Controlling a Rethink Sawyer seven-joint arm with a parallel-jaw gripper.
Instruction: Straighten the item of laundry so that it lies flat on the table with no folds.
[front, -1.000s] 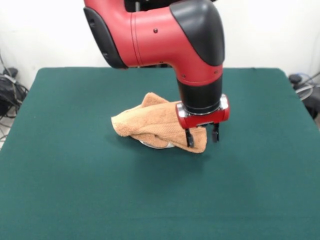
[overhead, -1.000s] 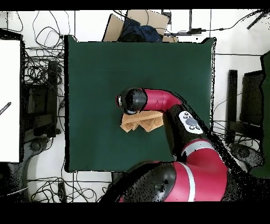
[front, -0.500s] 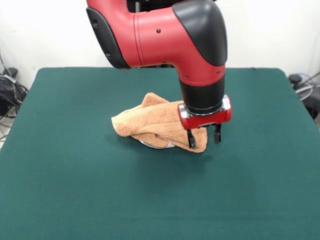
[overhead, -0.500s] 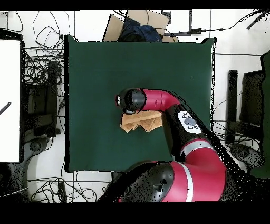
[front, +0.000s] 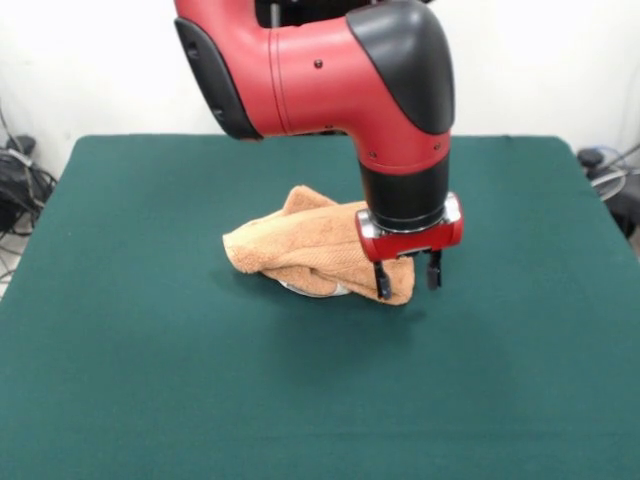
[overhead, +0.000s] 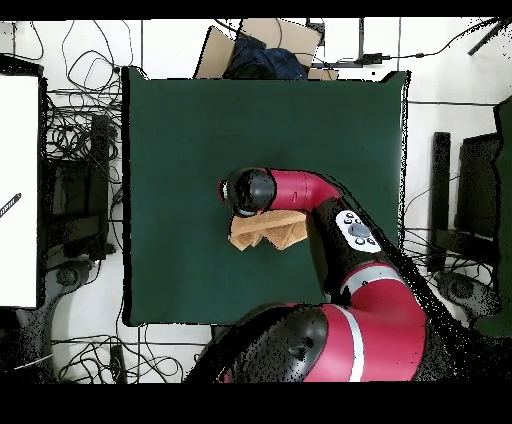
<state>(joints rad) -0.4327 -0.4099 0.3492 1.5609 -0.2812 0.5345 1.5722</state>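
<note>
End effector (front: 406, 280) is seen spread apart at the right end of the towel (front: 300, 250), one finger in front of the cloth's edge and the other just beyond it over bare felt; nothing is gripped. The towel lies bunched and folded over itself near the middle of the tabletop (front: 150, 380), with a pale patch, perhaps its label, showing beneath its front edge.

Two failures are judged likely. If the fingers are closed where they stand, only a thin lip of terry may be caught, and it could slip free on the first pull. If more than one layer is pinched, the whole bundle would be dragged along and the folds kept.

Room is ample: the towel is well apart from every tabletop edge in the overhead view, so a pull toward any side could be made without cloth hanging over. The arm (overhead: 300, 190) covers part of the towel from above, so that end's folds cannot be read.
</note>
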